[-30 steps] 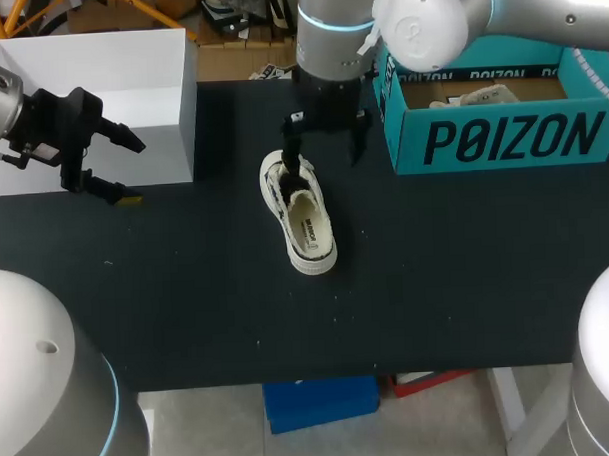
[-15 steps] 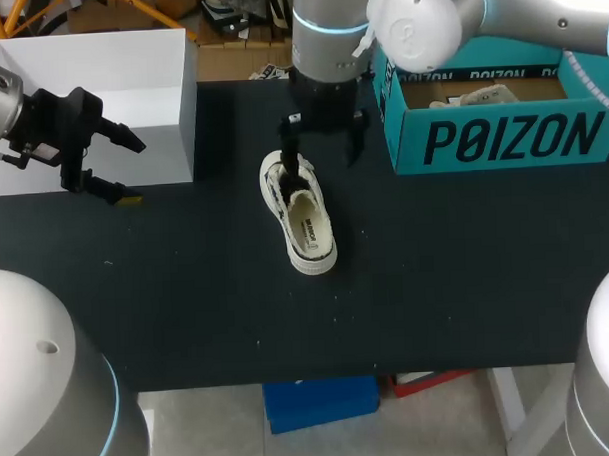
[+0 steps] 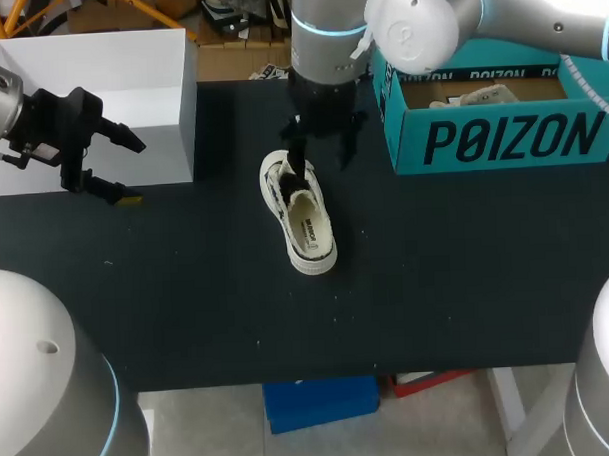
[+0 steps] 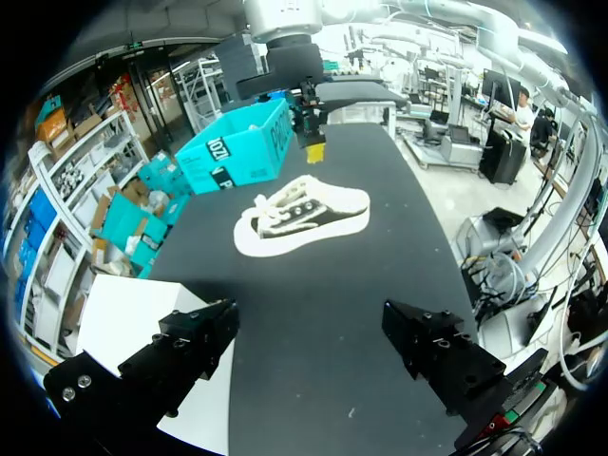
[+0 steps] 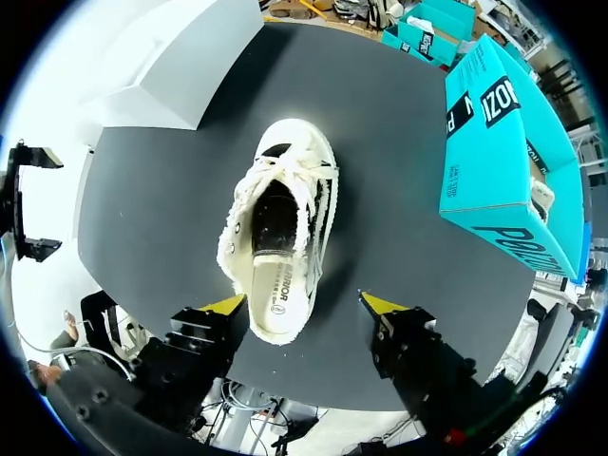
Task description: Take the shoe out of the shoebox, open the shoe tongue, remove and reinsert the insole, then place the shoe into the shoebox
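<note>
A cream low-top shoe lies on the black table, its cream insole showing in the opening with the laces loose around it. My right gripper hangs above the shoe, open. In the right wrist view its yellow fingertips flank the heel end of the shoe without touching it. The teal shoebox stands at the far right with a second shoe inside. My left gripper is open at the far left, facing the shoe from a distance.
A white open box stands at the back left, just behind my left gripper. From the left wrist view, my right gripper hangs over the shoe next to the teal shoebox.
My right gripper's fingers have drawn closer together above the shoe and shifted slightly left. The shoe and my left arm have not moved.
</note>
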